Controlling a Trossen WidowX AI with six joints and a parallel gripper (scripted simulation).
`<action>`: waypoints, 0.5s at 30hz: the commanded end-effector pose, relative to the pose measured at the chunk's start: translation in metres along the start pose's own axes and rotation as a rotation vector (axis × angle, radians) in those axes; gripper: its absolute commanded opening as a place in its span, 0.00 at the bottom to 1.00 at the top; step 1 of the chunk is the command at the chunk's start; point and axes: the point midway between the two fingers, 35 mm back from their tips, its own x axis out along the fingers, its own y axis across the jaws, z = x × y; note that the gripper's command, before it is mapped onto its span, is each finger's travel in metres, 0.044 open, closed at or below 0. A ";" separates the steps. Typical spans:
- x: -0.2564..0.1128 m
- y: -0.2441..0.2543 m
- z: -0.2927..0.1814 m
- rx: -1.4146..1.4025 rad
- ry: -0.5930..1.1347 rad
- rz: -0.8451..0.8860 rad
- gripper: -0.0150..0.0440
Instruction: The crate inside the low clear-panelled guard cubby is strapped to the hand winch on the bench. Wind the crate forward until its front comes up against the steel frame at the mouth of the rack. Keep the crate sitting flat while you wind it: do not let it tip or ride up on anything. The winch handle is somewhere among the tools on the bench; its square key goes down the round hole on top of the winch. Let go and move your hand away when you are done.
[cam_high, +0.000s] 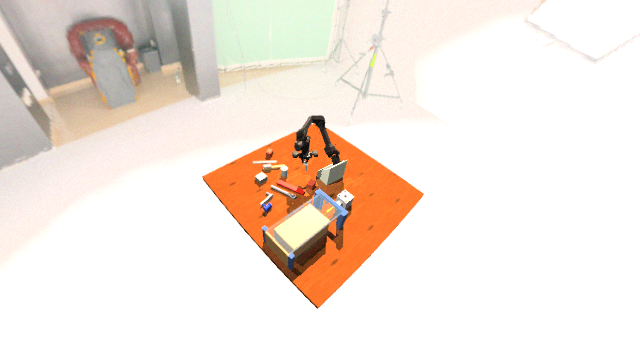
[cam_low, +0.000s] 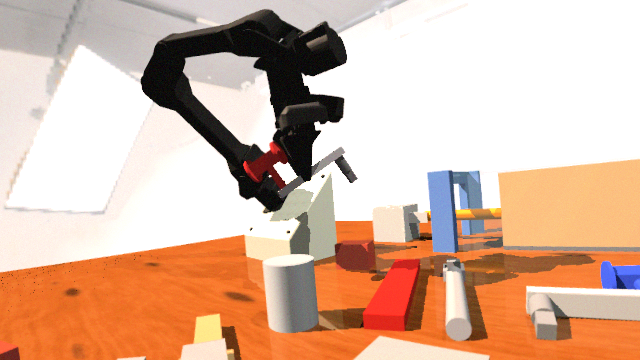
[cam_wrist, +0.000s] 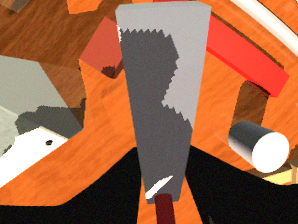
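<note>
My gripper (cam_high: 305, 161) (cam_low: 306, 175) (cam_wrist: 160, 152) is shut on the grey bar of the red-knobbed crank handle (cam_low: 327, 160) (cam_wrist: 165, 95) and holds it in the air, its bar tilted and its key stub angled down. The winch (cam_high: 345, 200) (cam_low: 389, 224), with its round top hole, stands beyond the blue steel frame (cam_high: 331, 202) (cam_low: 442, 212). The crate (cam_high: 302, 227) (cam_low: 570, 205) sits flat in the clear-panelled cubby; the yellow strap (cam_low: 480, 214) spans a gap between crate and frame. A blue-knobbed crank (cam_high: 267, 206) (cam_low: 590, 302) lies on the bench.
A pale wedge-shaped block (cam_high: 334, 173) (cam_low: 321, 227) stands near the arm's base. A dark red block (cam_high: 311, 184) (cam_low: 355, 255) (cam_wrist: 102, 47), a red bar (cam_high: 290, 187) (cam_low: 392, 295) (cam_wrist: 245, 55), a grey rod tool (cam_low: 456, 305) and an upright grey cylinder (cam_low: 290, 295) (cam_wrist: 260, 145) are nearby.
</note>
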 end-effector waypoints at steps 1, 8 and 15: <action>-0.003 0.002 0.019 -0.079 -0.014 0.013 0.25; -0.006 0.010 0.056 -0.223 -0.025 0.030 0.25; -0.008 0.022 0.091 -0.366 -0.032 0.052 0.25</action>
